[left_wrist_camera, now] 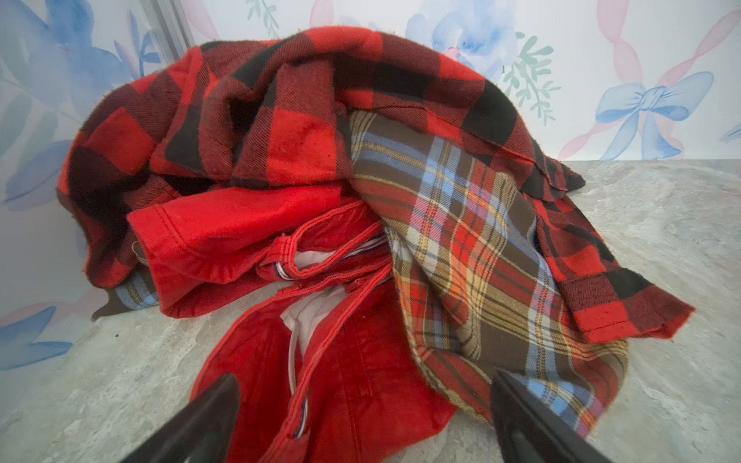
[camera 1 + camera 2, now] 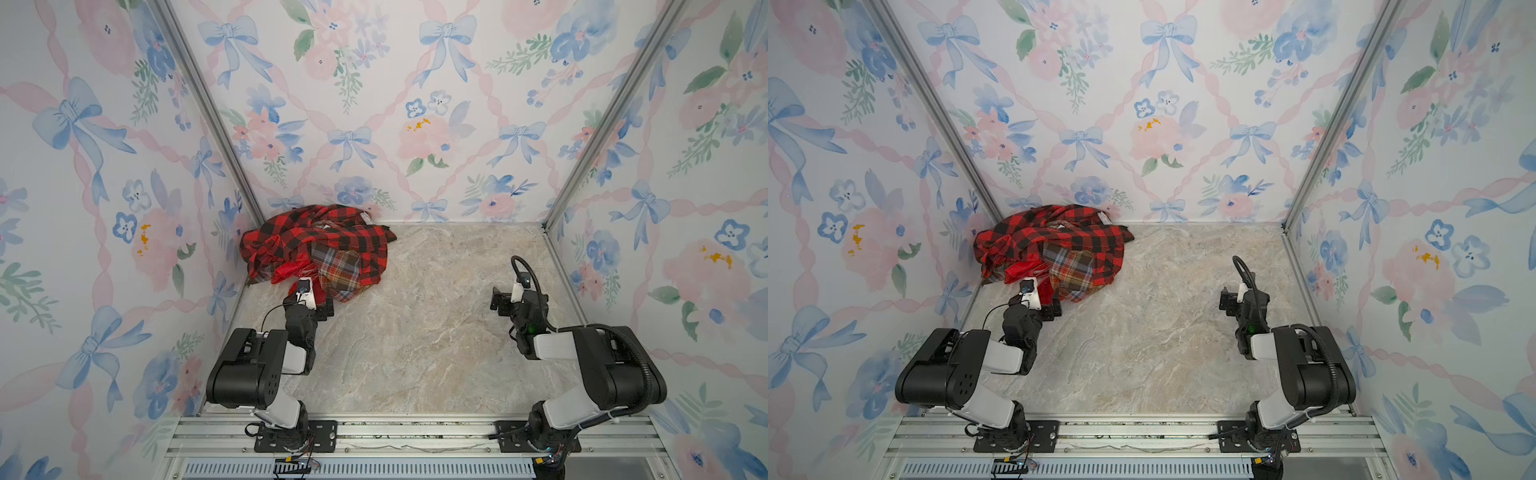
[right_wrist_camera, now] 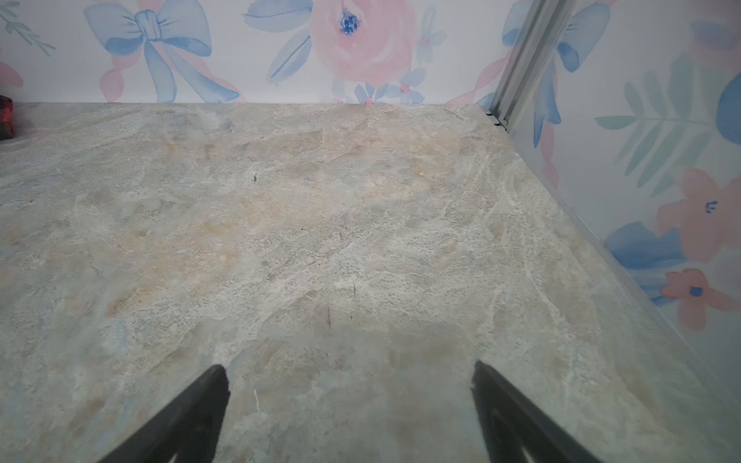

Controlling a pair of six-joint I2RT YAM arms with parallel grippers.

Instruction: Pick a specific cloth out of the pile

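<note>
In the far left corner of the marble-patterned surface (image 2: 415, 340), against the flowered walls (image 2: 374, 124): the pile (image 2: 1059, 249). On top, a red-and-black buffalo-check shirt (image 2: 307, 235), draped over a brown-blue-orange plaid shirt (image 2: 338, 272). Under both, at the near edge of the heap, the plain red garment (image 1: 345, 385), partly lying out on the bare surface, partly buried beneath check and plaid. Seen in the left wrist view: red topstitched seams, whitish lining (image 1: 312, 316) inside an opening, a short navy-and-white striped tab (image 1: 280, 272). In both top views, only a small red patch of it at the front of the heap.

Left hand (image 1: 363, 385) spread wide, low at the near end of the red garment. One finger (image 1: 208, 421) by the garment's edge, the other (image 1: 525, 425) by the plaid hem, with nothing pinched between them. Touching the fabric or just above it: cannot tell.

Right hand (image 3: 349, 373) likewise spread wide and empty, on the right side of the surface, well apart from the pile, pointed toward the back wall. Only bare marble pattern beneath it. At the very edge of the right wrist view, a sliver of red-and-black check.
</note>
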